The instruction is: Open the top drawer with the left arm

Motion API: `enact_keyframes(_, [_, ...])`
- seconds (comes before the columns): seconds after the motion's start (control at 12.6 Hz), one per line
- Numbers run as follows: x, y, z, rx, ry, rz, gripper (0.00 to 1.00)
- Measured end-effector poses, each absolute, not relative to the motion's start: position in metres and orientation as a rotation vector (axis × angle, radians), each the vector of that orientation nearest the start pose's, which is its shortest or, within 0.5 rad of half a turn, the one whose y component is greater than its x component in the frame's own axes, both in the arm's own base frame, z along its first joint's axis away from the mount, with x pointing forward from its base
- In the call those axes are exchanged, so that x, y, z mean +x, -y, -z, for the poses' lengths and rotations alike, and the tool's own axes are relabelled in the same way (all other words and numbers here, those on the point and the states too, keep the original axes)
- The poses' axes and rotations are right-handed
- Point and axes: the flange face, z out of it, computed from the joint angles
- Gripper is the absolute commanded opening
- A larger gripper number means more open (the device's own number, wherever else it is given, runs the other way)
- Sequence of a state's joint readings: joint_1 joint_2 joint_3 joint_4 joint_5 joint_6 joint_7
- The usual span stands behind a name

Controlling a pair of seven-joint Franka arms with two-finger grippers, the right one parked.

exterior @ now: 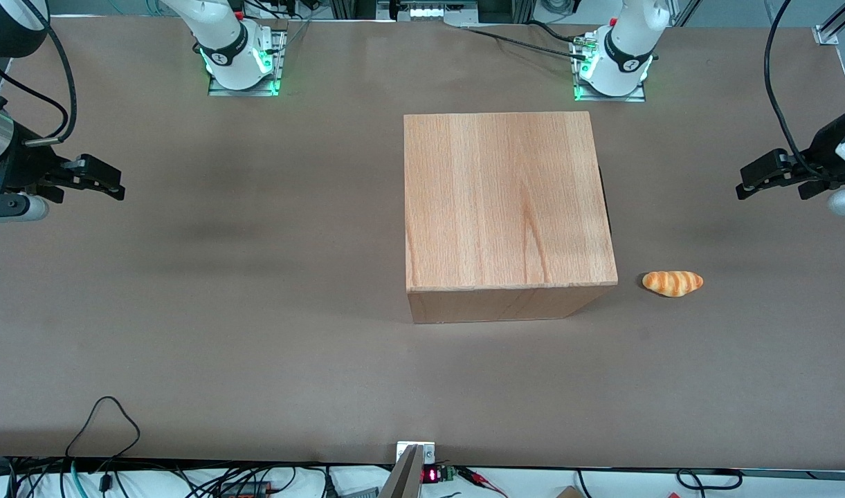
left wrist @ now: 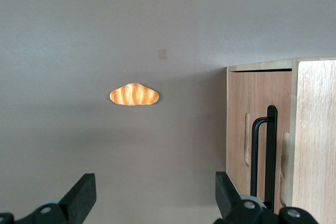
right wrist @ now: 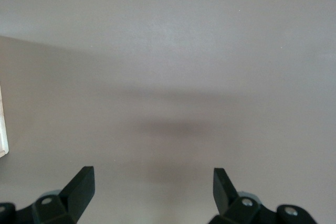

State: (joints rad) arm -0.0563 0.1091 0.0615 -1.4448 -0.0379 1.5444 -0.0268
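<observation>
Drawer: top drawer sits shut in the oak cabinet at mid-desk; its front faces the working arm's end, so only the wrist view shows it.
Handle: black bar handle stands proud of the wooden front, with a gap under it that should take a finger.
Gripper: left arm's gripper hovers above the desk at the working arm's end, well apart from the cabinet.
Fingers: spread wide, holding nothing.
Nearby: bread roll lies on the desk near the cabinet's front, nearer the front camera than the gripper.
Step in hand: approach, as I judge it; no contact yet.
Doing it well: line the 2 fingers square across the bar, 1 each side, close near its middle, then pull straight out along the drawer's travel.
Risks: an off-centre grip could twist and jam the drawer; a low path could nudge the roll.
</observation>
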Motion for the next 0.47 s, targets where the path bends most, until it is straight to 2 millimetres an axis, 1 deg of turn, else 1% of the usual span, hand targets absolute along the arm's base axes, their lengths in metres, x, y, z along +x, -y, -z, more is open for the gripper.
enact_keyframes(0.47, [0.5841, 0.0035, -0.6185, -3.172, 0.048, -0.038, 1.00])
